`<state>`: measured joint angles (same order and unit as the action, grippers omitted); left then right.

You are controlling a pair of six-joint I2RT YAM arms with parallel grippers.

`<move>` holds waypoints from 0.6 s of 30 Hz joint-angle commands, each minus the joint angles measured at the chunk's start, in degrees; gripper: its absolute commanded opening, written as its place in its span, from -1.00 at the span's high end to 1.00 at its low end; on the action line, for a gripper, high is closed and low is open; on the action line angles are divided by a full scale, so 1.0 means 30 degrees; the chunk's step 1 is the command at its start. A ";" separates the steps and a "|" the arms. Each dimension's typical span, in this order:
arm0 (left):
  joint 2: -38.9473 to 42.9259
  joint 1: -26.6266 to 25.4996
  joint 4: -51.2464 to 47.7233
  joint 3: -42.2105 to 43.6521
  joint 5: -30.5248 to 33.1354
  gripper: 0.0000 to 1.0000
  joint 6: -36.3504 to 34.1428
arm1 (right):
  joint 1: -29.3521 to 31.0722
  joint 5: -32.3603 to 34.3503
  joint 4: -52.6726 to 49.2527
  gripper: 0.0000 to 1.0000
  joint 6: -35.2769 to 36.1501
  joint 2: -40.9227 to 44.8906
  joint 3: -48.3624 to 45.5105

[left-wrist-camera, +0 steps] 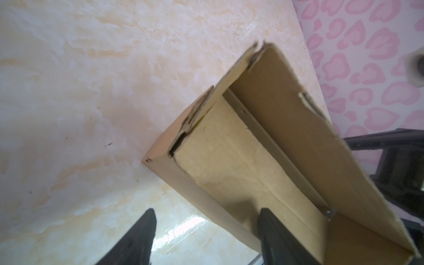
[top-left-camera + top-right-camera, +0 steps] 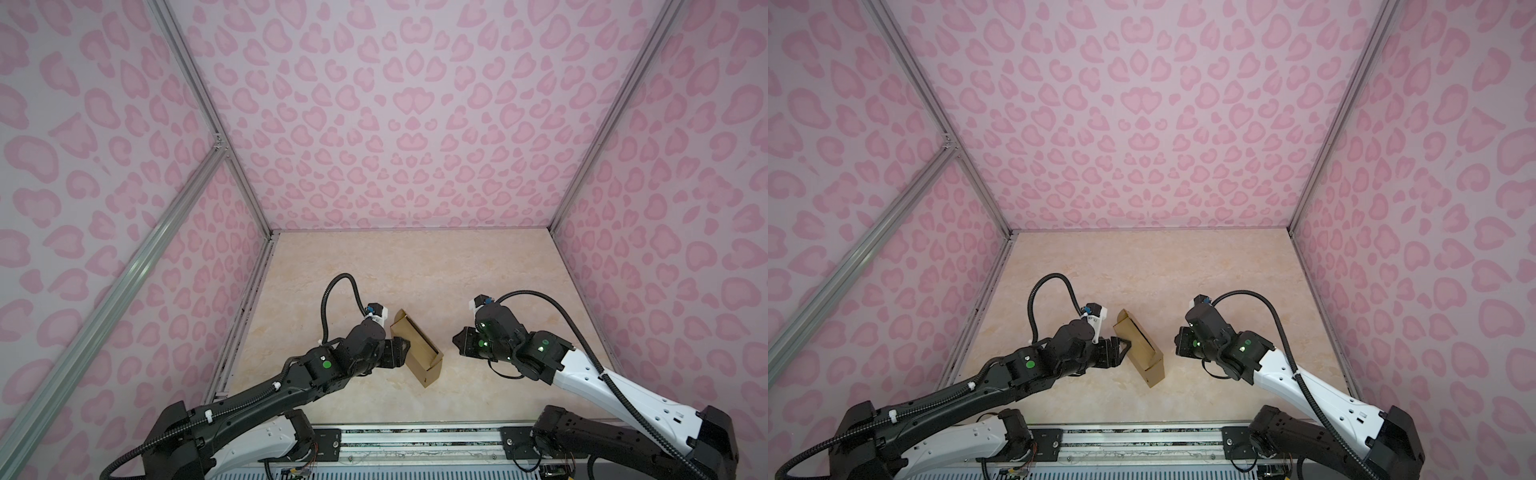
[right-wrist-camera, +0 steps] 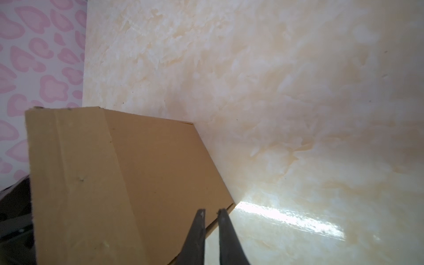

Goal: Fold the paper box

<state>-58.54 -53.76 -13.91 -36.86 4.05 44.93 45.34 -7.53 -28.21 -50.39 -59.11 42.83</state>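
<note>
Paper box sits on the big marble table, on the near side and a little left of the middle. It lies slanted, with one end pointing far-left and the other near-right.

I think the job is more than half done. The box is not a flat sheet; it has a floor and walls that stand up. In the left wrist view one long wall is folded over and lies inside. A tall flap on the right side of the box stands up, so the top is not shut. One far corner shows a dark gap, so a tab there looks loose. What is left, I think, is to tuck that corner and fold the tall flap down.

The left arm reaches in low from the near left. The right arm bends in from the near right and stops near the box, not touching it.

The left gripper is spread wide at the left wall of the box. One finger is over the inside and one is outside, and they do not squeeze.

The right gripper has its fingers almost pressed together, with nothing between them.
</note>
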 commanded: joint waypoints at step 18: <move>-0.0671 -0.0069 -0.1808 -0.0232 -0.0150 -0.45 -0.0223 | 0.1830 -0.1577 0.4934 0.76 -0.1577 -0.0433 -0.1928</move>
<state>-59.96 -53.84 -13.43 -37.54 4.05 44.93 50.54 -11.11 -15.64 -55.05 -60.73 37.15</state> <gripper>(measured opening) 0.726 0.120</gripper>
